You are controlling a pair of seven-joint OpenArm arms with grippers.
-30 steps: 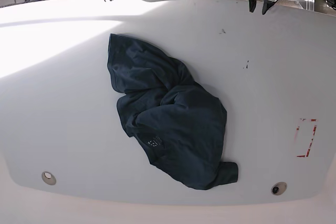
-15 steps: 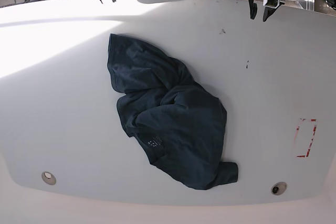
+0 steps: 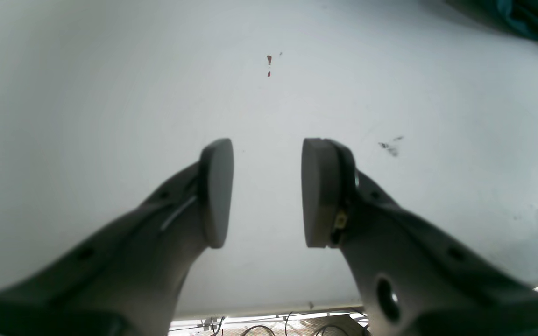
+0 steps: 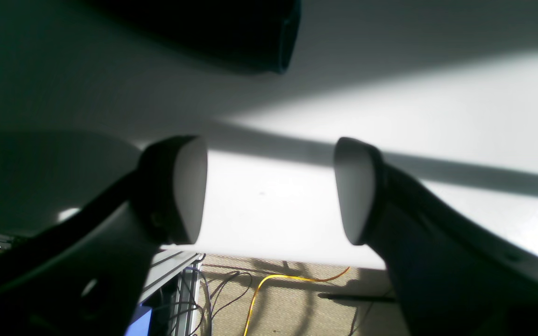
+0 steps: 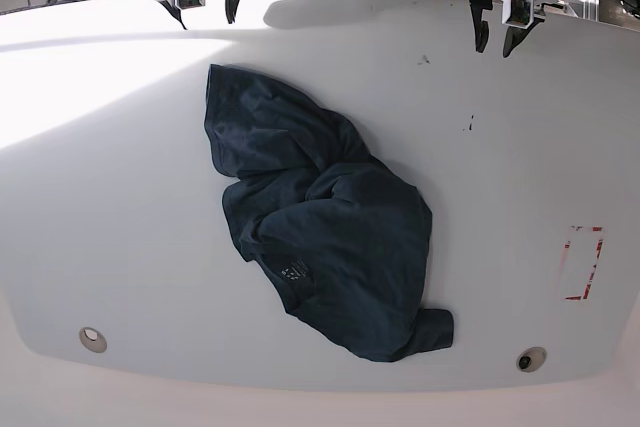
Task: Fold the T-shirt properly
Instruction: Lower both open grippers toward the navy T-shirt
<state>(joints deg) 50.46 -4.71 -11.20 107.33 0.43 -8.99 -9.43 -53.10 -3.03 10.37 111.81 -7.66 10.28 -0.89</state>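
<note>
The T-shirt (image 5: 320,217) lies crumpled in a dark navy heap in the middle of the white table (image 5: 110,197), its pale neck label (image 5: 293,270) facing up. My right gripper (image 5: 203,13) hangs over the table's far edge, behind the shirt's upper corner. In the right wrist view that gripper (image 4: 269,189) is open with nothing between its pads, and a shirt edge (image 4: 231,32) lies ahead of it. At the far right my left gripper (image 5: 496,43) hangs well clear of the cloth. The left wrist view shows it (image 3: 267,191) open and empty, the shirt (image 3: 530,18) only in the corner.
A red tape outline (image 5: 583,263) marks the table near its right edge. Two round inserts (image 5: 92,338) (image 5: 531,359) sit near the front edge. Small dark marks (image 5: 470,125) dot the surface. Cables (image 4: 278,280) lie on the floor beyond the far edge.
Both grippers have come forward over the table's far edge. The right gripper's jaws have spread much wider and the left's a little. The shirt has not moved.
</note>
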